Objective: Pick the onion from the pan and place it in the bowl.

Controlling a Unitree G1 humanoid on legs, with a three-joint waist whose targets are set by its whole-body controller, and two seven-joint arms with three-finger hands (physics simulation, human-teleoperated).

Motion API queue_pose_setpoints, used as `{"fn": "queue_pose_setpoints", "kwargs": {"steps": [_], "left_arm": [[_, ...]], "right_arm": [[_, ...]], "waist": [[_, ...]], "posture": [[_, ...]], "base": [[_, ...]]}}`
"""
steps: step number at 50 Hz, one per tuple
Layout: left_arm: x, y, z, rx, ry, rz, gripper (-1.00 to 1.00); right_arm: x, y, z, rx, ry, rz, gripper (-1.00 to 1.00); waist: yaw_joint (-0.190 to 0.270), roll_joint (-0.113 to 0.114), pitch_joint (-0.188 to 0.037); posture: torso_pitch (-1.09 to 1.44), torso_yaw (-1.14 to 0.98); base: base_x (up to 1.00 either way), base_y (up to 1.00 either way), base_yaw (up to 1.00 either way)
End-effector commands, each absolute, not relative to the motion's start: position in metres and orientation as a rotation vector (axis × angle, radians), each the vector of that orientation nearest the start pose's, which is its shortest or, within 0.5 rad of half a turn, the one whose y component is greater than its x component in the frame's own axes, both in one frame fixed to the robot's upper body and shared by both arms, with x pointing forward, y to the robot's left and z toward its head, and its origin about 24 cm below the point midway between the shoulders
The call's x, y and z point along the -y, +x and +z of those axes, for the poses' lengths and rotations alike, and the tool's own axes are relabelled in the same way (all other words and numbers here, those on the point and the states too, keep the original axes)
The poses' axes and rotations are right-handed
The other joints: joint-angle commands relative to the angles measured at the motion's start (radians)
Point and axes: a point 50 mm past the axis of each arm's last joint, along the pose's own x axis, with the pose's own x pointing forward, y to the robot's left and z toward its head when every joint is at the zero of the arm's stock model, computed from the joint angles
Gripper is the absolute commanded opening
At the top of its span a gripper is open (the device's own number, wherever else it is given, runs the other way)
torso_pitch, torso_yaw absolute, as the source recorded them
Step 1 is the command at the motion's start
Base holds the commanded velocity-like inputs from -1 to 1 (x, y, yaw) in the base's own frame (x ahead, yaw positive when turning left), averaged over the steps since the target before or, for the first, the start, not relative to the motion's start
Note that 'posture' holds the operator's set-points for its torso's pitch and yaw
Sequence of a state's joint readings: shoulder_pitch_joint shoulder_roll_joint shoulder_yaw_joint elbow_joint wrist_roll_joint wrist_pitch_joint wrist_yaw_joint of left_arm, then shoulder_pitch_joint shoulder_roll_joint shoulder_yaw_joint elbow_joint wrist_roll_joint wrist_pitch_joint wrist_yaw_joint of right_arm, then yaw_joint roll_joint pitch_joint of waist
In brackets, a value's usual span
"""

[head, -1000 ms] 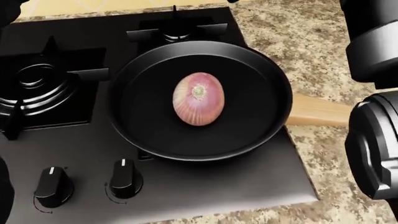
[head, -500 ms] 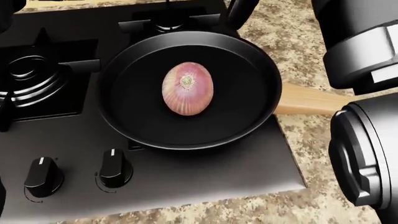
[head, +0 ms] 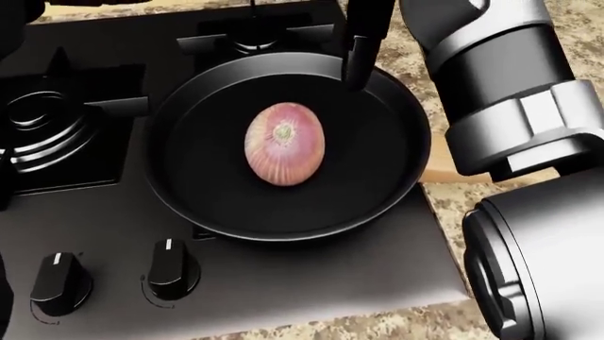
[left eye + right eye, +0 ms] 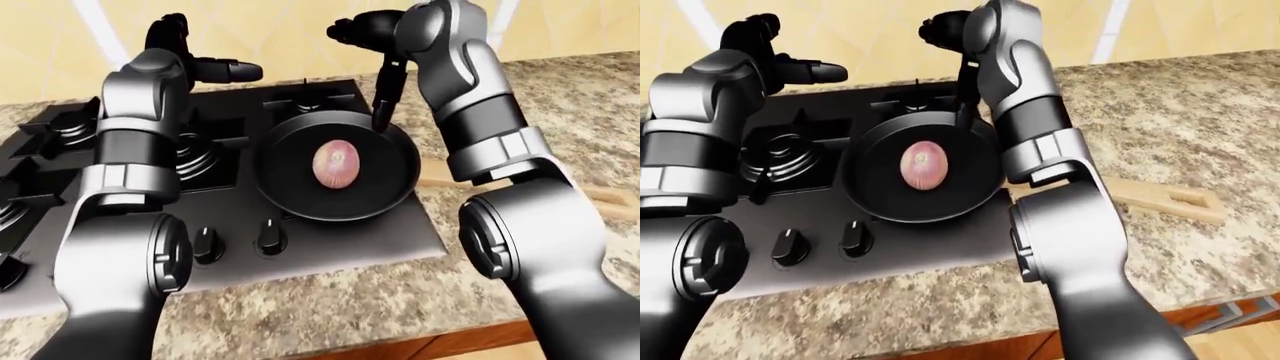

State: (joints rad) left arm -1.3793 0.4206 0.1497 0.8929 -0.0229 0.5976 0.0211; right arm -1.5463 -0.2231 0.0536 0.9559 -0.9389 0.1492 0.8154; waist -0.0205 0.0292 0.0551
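Hovering well left over the black stove burners, fingers spread: left hand (image 4: 200, 67). Lying mid round black frying pan (image 3: 189, 205), long axis running top to bottom: pink-skinned oval onion (image 3: 284, 144). Poised nearer, at the pan's upper-right rim, fingers apart and empty: right hand (image 4: 375, 56).

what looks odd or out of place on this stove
A whole unpeeled onion lies loose in the black pan, and no bowl shows in any view. Nothing is spilled or visibly damaged.

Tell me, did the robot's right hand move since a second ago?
Yes. The right hand, partly in view earlier, now reaches over the black round metal pan's top rim.
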Motion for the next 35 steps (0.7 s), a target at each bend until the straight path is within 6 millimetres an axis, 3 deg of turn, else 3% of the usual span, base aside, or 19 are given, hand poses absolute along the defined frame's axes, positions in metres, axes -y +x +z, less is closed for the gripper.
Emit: {"fn": "queue_pose_setpoints", "kwargs": {"steps": [1, 35], "left_arm": [[-0.205, 0.410, 0.323, 0.044, 0.133, 0.187, 1.00], [-0.206, 0.410, 0.323, 0.044, 0.129, 0.188, 1.00]], "right_arm": [[0.076, 0.399, 0.355, 0.070, -1.327, 0.441, 1.00], [0.066, 0.383, 0.309, -0.133, -1.402, 0.637, 1.00]], "waist": [[0.000, 0.003, -0.038], [-0.007, 0.007, -0.035]], "posture": [[0.00, 0.00], [0.00, 0.00]], "base": [[0.00, 0.00, 0.00], [0.00, 0.00, 0.00]]}}
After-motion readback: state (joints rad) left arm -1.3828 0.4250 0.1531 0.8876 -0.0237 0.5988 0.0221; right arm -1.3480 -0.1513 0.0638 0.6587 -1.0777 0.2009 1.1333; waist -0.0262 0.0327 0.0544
